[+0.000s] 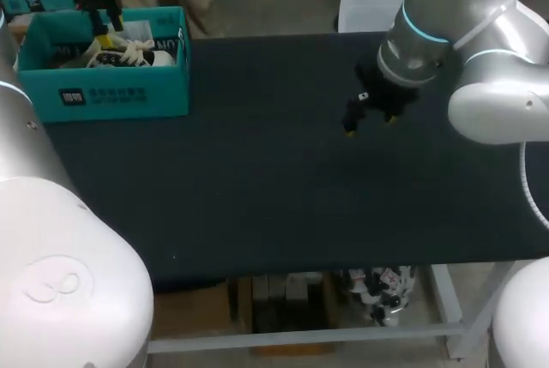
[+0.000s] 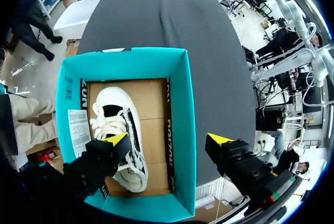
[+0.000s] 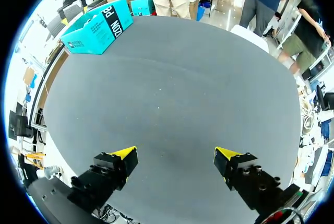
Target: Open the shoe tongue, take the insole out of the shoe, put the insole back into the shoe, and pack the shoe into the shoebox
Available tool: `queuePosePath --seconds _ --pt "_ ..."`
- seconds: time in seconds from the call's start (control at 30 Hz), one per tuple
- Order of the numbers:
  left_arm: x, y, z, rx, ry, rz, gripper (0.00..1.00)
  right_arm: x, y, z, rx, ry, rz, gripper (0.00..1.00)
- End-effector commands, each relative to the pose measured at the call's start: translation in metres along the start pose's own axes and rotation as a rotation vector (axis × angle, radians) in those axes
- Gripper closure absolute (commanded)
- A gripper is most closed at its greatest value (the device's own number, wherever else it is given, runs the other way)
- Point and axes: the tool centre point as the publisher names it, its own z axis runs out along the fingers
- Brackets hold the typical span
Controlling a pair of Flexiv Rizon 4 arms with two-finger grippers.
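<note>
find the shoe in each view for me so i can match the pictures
Head view: the shoe lies inside the teal shoebox at the far left corner of the table.
Left wrist view: the shoe lies on the shoebox floor, partly under one finger of the open left gripper.
Right wrist view: shoe not visible; only the shoebox shows, far ahead of the right gripper.
Shared landmark: the teal shoebox.

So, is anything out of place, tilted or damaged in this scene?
Nothing stands out. The shoe lies sole down inside the shoebox, which stands upright. The left gripper above it and the right gripper are open and empty.
</note>
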Motion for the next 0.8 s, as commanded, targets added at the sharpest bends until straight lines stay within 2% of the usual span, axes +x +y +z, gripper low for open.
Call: queuePosePath --seconds 0.03,0.23,0.43,0.57,0.8 --pt "0.014 -0.04 -0.015 -0.077 0.022 0.019 0.0 0.0 -0.001 -0.001 0.0 -0.001 0.0 0.0" --pt "0.04 -0.078 -0.011 -0.107 0.0 0.053 0.0 0.0 -0.001 -0.001 0.0 -0.001 0.0 0.0" --pt "0.068 -0.114 0.003 -0.132 -0.064 0.063 0.0 0.0 -0.001 -0.001 0.0 -0.001 0.0 0.0" --pt "0.085 -0.129 0.017 -0.128 -0.12 0.062 0.0 0.0 -0.001 -0.001 0.0 -0.001 0.0 0.0" --pt "0.105 -0.143 0.035 -0.104 -0.21 0.039 0.0 0.0 -0.001 -0.001 0.0 -0.001 0.0 0.0"
